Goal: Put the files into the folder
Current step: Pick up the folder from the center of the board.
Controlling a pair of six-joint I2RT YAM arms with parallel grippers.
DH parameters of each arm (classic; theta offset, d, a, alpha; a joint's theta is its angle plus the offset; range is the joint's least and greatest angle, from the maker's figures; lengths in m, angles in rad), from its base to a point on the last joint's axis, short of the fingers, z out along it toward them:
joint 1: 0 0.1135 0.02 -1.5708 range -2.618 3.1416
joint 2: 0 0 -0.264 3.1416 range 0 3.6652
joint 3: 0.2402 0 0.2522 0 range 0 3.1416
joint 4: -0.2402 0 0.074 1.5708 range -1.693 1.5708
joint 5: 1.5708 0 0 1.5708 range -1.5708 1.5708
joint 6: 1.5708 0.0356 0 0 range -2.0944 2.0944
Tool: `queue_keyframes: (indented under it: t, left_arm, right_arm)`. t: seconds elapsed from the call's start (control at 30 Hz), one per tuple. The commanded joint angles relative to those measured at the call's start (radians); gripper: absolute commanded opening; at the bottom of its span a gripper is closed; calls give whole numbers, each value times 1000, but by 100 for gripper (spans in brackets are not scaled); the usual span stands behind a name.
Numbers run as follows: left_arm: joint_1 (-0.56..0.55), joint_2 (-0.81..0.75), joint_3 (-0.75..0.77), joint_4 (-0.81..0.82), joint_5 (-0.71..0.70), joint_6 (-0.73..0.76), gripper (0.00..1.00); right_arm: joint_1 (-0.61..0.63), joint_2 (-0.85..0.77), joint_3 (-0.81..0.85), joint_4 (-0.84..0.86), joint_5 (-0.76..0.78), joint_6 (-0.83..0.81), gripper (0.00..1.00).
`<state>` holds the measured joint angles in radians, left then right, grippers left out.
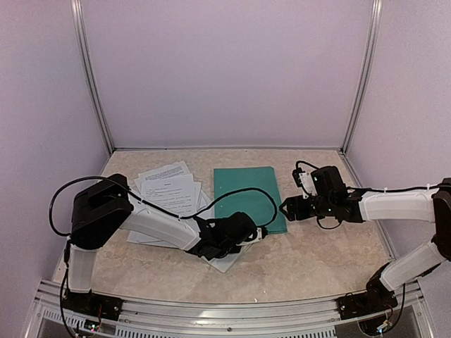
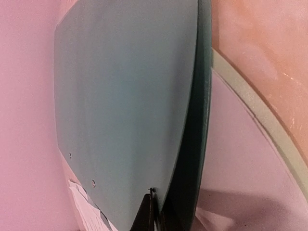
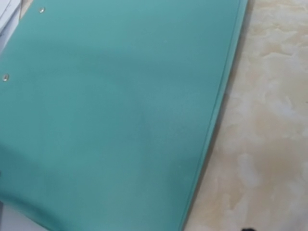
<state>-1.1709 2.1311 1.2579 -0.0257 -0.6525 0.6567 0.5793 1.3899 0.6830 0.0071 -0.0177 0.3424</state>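
Note:
The teal-green folder [image 1: 246, 193] lies on the table, right of the files [image 1: 169, 191], a spread pile of white printed sheets partly under my left arm. My left gripper [image 1: 261, 231] is at the folder's near edge. In the left wrist view the gripper [image 2: 156, 199] is pinched shut on the edge of the front cover [image 2: 125, 96], which bows away from the darker back leaf [image 2: 199, 144]. My right gripper [image 1: 285, 208] hovers open and empty at the folder's right edge. The right wrist view shows the folder's cover [image 3: 120, 120] from above.
The table top is beige marbled stone [image 1: 317, 260], with pale walls and metal posts on three sides. A corner of the sheets [image 2: 84, 209] shows beside the folder in the left wrist view, and another [image 3: 7, 12] in the right wrist view. A black cable [image 1: 239, 191] arcs over the folder.

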Motion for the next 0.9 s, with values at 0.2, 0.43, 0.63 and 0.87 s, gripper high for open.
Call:
queue_keyframes:
  t: [0.2, 0.43, 0.63, 0.87]
  left_arm:
    - [-1, -113, -42, -72, 47, -213, 0]
    - [12, -232, -94, -74, 86, -496, 0]
    - [21, -319, -171, 17, 55, -628, 0]
    - [23, -403, -274, 211, 25, -698, 0]
  right_arm:
    - [-26, -35, 76, -70, 28, 77, 77]
    - [-64, -32, 102, -57, -8, 151, 76]
    - [-81, 4, 86, -10, -72, 218, 71]
    - [-82, 86, 57, 87, -193, 279, 67]
